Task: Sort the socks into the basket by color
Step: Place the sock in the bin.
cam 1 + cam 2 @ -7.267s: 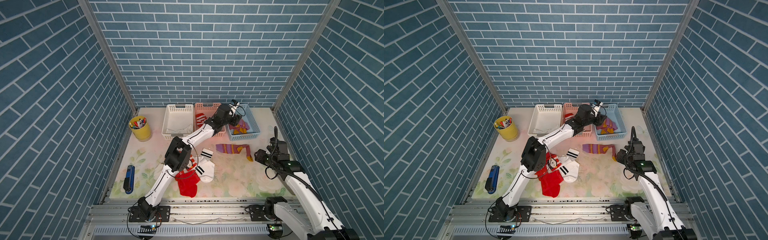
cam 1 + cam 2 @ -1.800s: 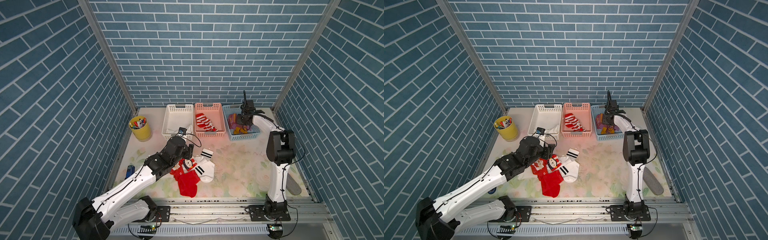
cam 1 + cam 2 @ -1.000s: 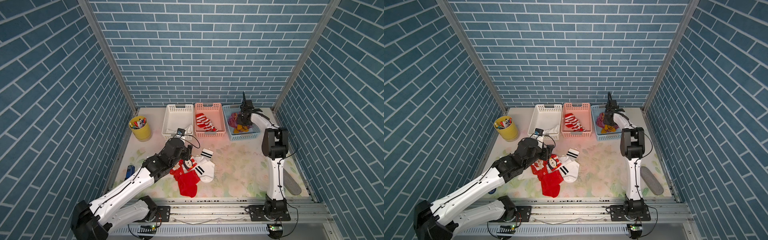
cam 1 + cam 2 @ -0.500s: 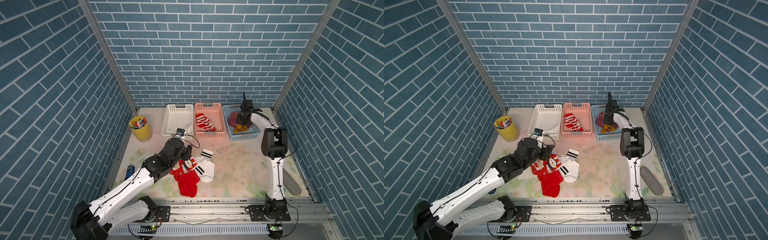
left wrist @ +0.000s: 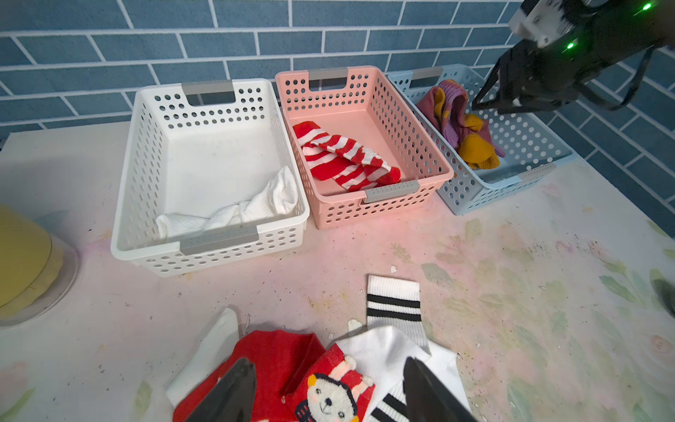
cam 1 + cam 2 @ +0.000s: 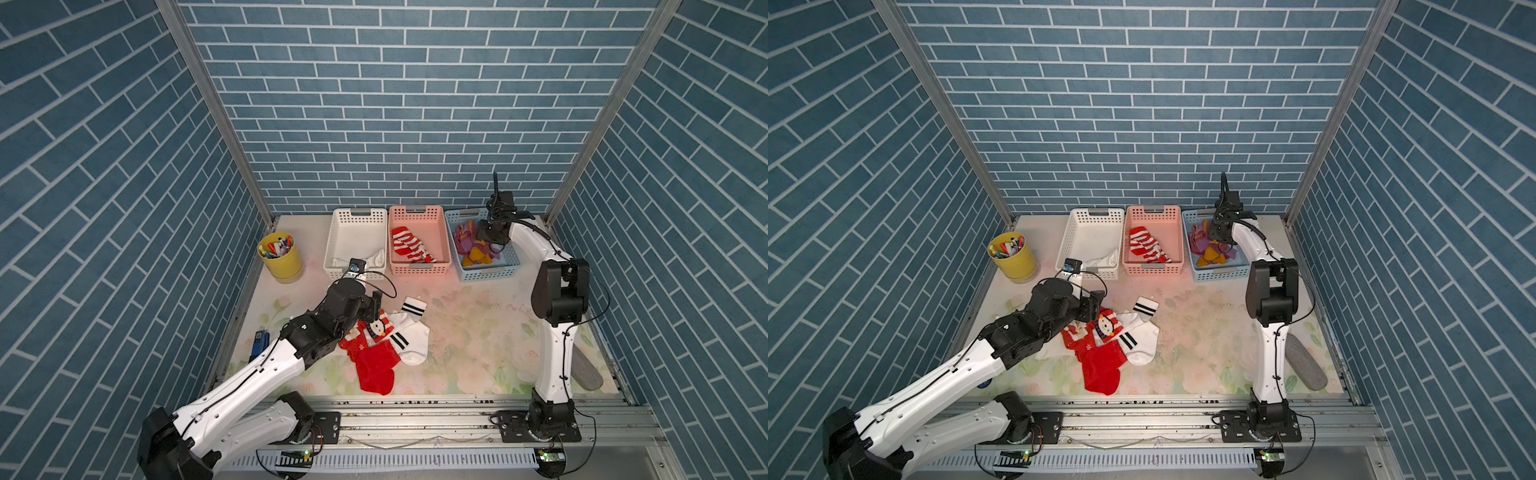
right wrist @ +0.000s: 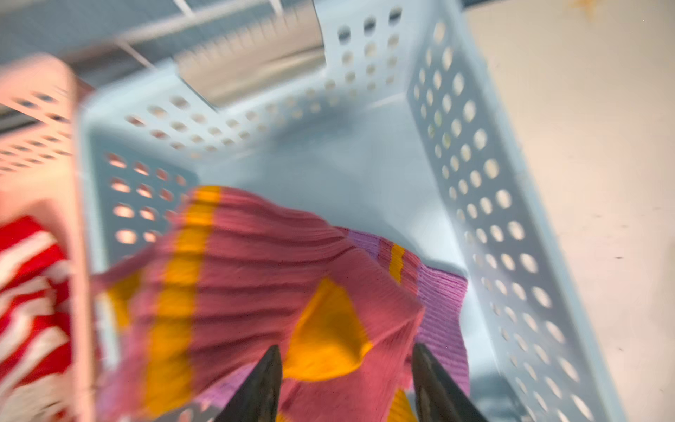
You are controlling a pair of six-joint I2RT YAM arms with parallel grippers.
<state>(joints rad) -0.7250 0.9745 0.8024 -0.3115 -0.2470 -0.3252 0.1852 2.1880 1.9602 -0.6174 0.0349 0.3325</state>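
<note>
Item, left gripper (image 5: pixel 327 365): jaws spread wide, holding nothing, poised high over the sock heap that lies mid-table (image 6: pixel 478 332), nearer the left edge. The red snowman sock (image 5: pixel 328 394) sits directly under the gap between the two fingers, its cuff just ahead of the tips. The fingers do not touch the cloth. Item, white sock with black bands (image 6: pixel 409 332): just to the right of the snowman sock and partly under it, cuff pointing to the far edge. Item, second red sock (image 6: pixel 374 368): beneath the snowman sock, toe toward the near edge. Item, right gripper (image 7: pixel 347 354): jaws parted, hanging inside the blue basket (image 6: pixel 490 272) at the far right corner. The mauve socks (image 7: pixel 255 274) with mustard patches lie bunched right below and between its fingers, blurred in the wrist view and not visibly pinched. Item, pink basket (image 6: pixel 419 270), middle of the far edge: holds one red-white striped sock (image 6: pixel 409 247). Item, white basket (image 6: pixel 337 245), just left of the pink one: holds one white sock (image 6: pixel 374 259) against its near wall. Sundries: yellow cup (image 6: pixel 280 262) of pens near the far left corner; blue object (image 6: pixel 259 343) on the left edge; grey oval pad (image 6: pixel 586 368) at the near right corner.
</note>
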